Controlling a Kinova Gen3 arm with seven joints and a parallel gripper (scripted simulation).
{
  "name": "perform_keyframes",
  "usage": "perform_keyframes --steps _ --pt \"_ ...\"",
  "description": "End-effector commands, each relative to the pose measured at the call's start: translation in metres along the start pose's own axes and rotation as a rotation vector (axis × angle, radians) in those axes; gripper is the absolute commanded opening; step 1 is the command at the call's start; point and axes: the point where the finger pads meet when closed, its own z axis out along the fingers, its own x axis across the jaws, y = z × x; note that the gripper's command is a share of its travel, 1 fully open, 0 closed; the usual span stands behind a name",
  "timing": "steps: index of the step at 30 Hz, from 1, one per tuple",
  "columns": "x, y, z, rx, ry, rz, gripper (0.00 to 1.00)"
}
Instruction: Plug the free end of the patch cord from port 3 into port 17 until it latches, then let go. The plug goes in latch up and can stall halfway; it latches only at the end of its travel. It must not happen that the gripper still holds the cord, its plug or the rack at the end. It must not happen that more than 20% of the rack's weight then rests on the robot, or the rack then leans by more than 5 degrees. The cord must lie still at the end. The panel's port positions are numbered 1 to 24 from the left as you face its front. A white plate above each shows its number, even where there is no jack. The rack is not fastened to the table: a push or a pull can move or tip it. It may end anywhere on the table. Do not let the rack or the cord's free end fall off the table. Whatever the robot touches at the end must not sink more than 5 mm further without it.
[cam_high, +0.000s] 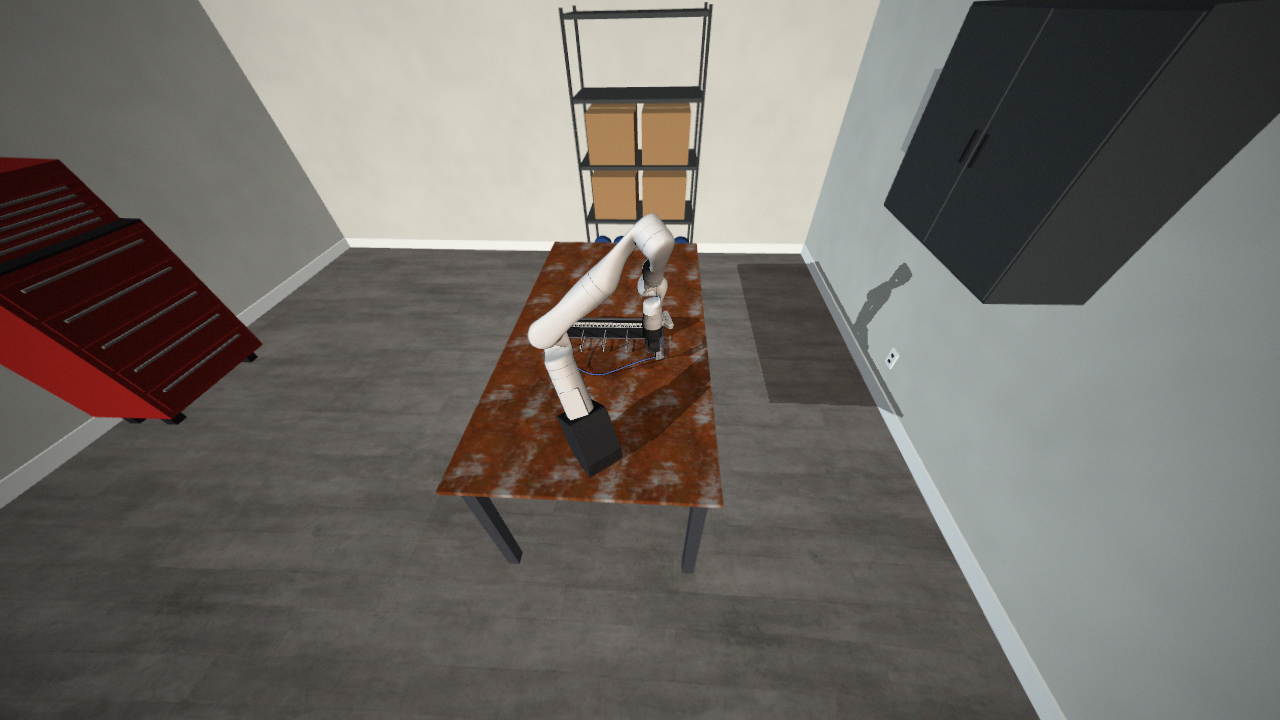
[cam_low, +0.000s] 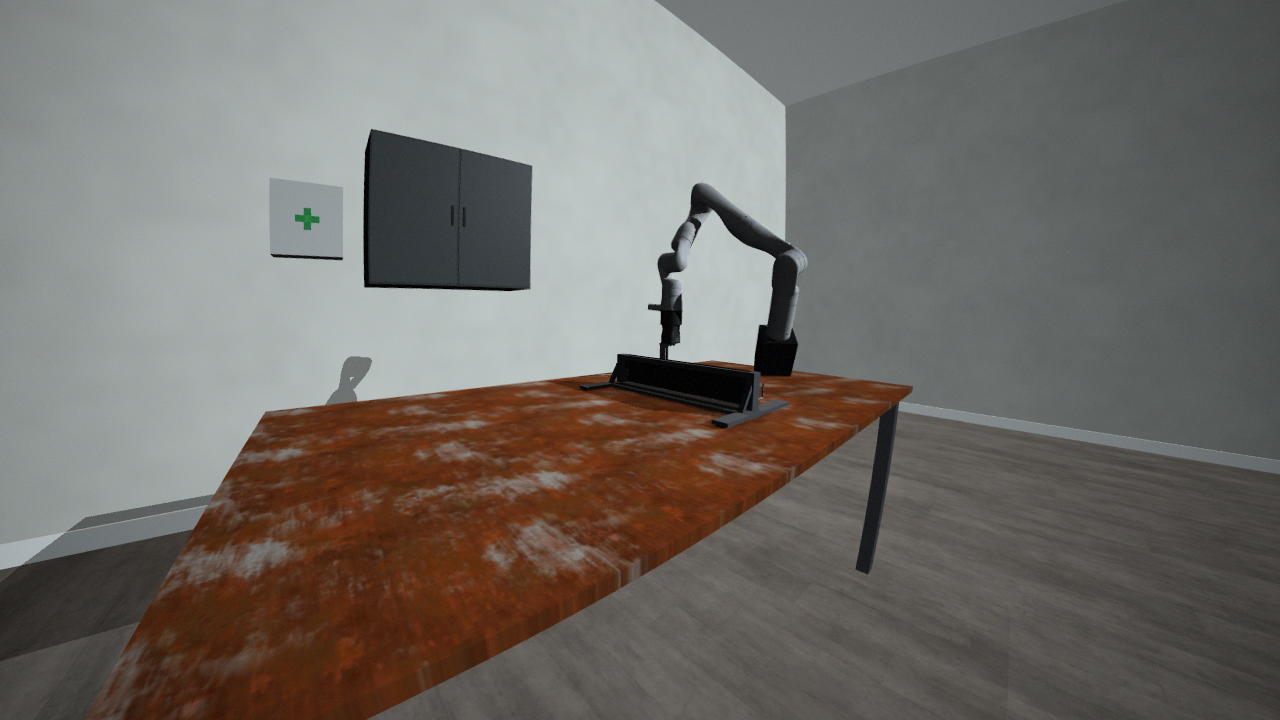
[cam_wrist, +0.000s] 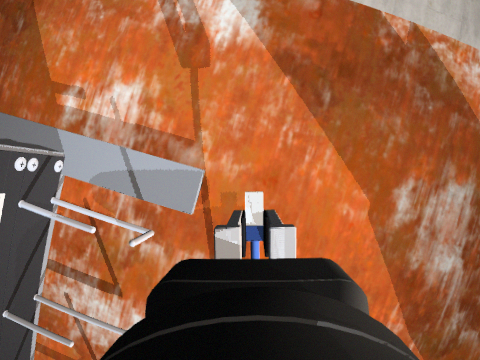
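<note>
My gripper (cam_wrist: 254, 226) (cam_high: 657, 352) (cam_low: 666, 343) is shut on the patch cord's free plug (cam_wrist: 254, 206), a white plug with a blue boot that sticks out past the fingertips. It hangs a little above the table, pointing down, in front of the right end of the black rack (cam_high: 608, 325) (cam_low: 693, 382) (cam_wrist: 20, 227). The blue cord (cam_high: 617, 367) runs along the table from the plug towards the panel's left part. The port numbers are too small to read. In the exterior view the rack shows from behind and hides the plug.
The rack's grey foot (cam_wrist: 134, 175) and several metal cable bars (cam_wrist: 100, 218) lie just left of the gripper. The arm's black base (cam_high: 590, 438) stands on the rusty table (cam_high: 662, 447) near its front. The table's right edge (cam_high: 711, 376) is close by.
</note>
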Motion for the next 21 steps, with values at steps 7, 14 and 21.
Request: perform_keyframes --steps 7,14,21 --pt "-0.006 0.005 -0.002 0.001 0.0 -0.049 0.0" --pt "-0.013 0.012 -0.005 0.002 0.0 -0.121 0.0" --pt "-0.02 0.018 -0.007 0.002 0.001 -0.182 0.0"
